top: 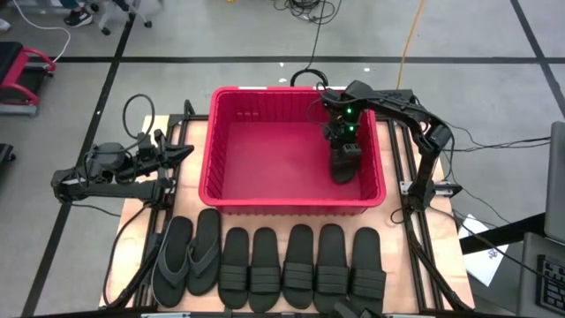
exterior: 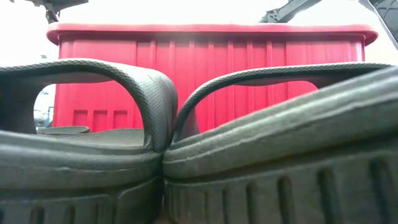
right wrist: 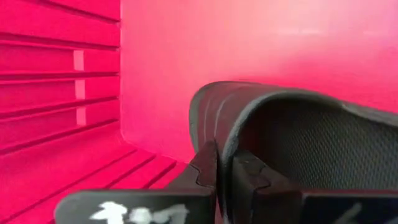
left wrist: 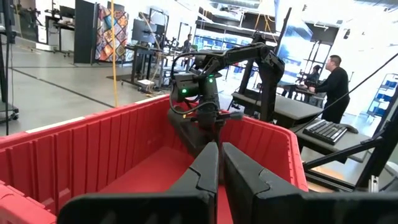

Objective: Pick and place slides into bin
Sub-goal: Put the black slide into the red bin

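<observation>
your right end effector (top: 343, 150) hangs inside the bin (top: 231, 206), over the corner of its floor on the right arm's side, with its fingers pinched on the edge of a black slide (top: 342, 165); the right wrist view shows the two pads (right wrist: 208, 168) clamped on the rim of the sandal's ribbed strap, which is why the slide hangs below the end effector rather than lying flat. from the high view the slide's far end looks to be at or near the red floor, though you cannot tell whether it truly touches. holding it low and close to the wall makes sense: released here, it should settle against the side and leave the rest of the floor free for the others. your left end effector (left wrist: 219, 177) waits outside the bin, beyond the wall farthest from the right one, pointing across the bin with its fingers almost together and nothing between them. the remaining slides (top: 300, 258) sit in a row on the worktop (top: 392, 150) outside the bin's long wall, well apart from both end effectors: five black ones side by side, and next to them the grey flip-flop pair (top: 188, 256), nearer the left arm. judging by this, one slide is nearly delivered and the rest are untouched.
</observation>
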Motion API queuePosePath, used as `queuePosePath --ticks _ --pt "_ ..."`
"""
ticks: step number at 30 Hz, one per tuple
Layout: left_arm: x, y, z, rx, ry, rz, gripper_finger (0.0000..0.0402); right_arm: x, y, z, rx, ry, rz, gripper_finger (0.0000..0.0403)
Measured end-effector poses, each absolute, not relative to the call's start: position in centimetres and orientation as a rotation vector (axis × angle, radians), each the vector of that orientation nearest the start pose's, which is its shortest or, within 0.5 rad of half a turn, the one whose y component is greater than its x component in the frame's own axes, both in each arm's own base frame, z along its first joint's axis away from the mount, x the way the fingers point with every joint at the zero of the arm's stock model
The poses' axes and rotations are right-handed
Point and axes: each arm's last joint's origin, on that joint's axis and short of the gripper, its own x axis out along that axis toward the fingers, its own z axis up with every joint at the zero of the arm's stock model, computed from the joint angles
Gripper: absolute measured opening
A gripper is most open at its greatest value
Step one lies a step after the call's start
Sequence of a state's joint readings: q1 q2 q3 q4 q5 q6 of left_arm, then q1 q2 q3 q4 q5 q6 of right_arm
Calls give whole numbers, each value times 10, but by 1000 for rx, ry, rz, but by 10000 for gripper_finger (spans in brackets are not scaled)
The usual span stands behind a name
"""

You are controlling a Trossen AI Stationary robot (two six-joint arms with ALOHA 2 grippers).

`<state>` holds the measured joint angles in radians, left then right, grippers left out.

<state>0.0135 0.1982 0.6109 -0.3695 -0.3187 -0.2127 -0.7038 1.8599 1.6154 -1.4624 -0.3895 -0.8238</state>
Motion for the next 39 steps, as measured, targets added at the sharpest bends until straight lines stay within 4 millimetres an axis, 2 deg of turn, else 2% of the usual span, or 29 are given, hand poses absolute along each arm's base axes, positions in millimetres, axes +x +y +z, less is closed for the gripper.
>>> queuePosePath --ticks 10,17,22,26,39 --pt "57 10 313 -217 -78 327 21 263 -207 261 197 1326 436 4" --pt "56 10 313 -218 -84 324 21 270 -215 234 243 1360 457 4" --pt "56 10 313 -218 -84 323 21 268 -218 216 303 1385 411 4" --pt "56 10 313 -219 -84 322 21 267 -221 208 264 1456 301 4" --pt "56 10 313 -218 -83 322 21 264 -222 207 304 1529 200 3"
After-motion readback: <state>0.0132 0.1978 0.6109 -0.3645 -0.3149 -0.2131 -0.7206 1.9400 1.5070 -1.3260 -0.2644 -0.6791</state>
